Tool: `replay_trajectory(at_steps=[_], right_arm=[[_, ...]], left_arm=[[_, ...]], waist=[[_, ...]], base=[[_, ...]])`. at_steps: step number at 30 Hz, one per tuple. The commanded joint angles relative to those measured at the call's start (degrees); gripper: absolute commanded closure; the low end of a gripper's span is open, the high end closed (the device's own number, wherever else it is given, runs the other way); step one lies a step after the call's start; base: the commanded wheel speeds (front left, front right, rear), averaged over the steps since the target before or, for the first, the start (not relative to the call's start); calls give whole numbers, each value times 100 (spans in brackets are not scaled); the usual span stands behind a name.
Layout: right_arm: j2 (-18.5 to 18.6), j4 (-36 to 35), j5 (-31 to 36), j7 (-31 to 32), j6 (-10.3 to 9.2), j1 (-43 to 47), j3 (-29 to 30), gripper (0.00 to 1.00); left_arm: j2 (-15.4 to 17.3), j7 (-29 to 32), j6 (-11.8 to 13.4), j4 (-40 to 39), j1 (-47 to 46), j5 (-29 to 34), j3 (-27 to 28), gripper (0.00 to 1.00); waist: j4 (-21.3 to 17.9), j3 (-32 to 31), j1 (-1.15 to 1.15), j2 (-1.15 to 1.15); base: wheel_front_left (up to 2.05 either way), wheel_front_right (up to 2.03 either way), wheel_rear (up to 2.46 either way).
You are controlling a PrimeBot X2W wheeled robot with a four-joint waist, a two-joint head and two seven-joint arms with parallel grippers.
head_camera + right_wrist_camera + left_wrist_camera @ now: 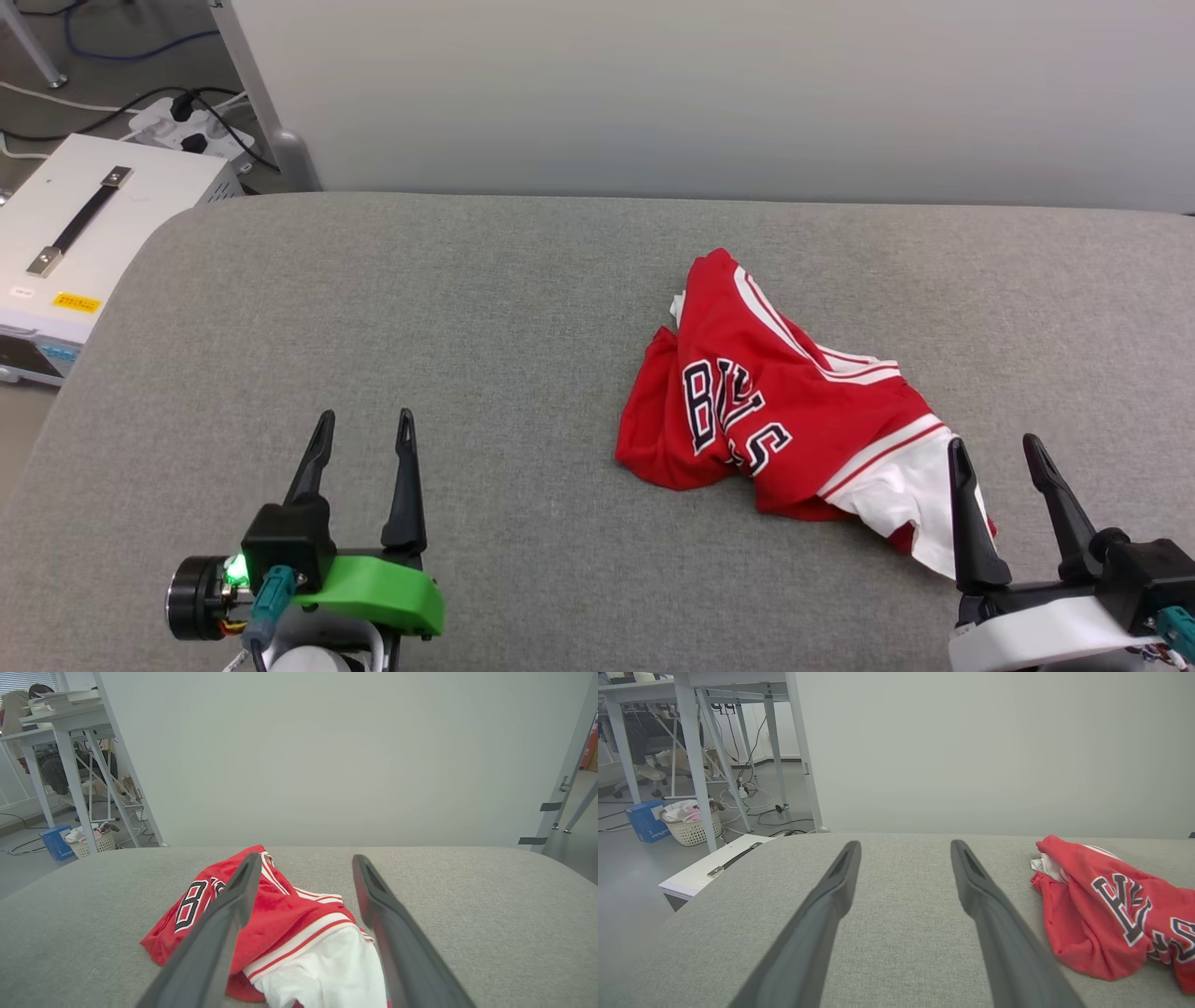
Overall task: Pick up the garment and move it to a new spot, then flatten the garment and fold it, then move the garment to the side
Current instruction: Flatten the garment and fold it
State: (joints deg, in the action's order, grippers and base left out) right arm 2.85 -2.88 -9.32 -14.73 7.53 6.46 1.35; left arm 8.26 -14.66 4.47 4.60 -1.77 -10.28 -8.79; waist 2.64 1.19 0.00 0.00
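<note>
the garment (775, 411) is seen crumpled in a heap on the grey fabric tabletop (467, 308), right of its middle, with black lettering turned up and a white sleeve (910, 499) spread toward the near edge. the right pincer (992, 441) is held with fingers apart well above the table, clear of that sleeve. the left pincer (364, 415) is likewise spread wide, over bare fabric, well apart from the garment.
</note>
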Motion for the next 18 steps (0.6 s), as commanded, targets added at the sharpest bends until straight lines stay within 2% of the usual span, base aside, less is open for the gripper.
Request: replay_trajectory(at_steps=[1,18], right_arm=[[3,34,-38,-27,-4,101,-11,0],[3,140,-77,-27,-4,165,-33,0]], left_arm=[[-62,-33,-71,17,128,81,74,0],[-342,-34,-416,105,231,474,497,0]], waist=[[11,-23,0,0],[16,-3,0,0]], base=[[0,0,0],[0,0,0]])
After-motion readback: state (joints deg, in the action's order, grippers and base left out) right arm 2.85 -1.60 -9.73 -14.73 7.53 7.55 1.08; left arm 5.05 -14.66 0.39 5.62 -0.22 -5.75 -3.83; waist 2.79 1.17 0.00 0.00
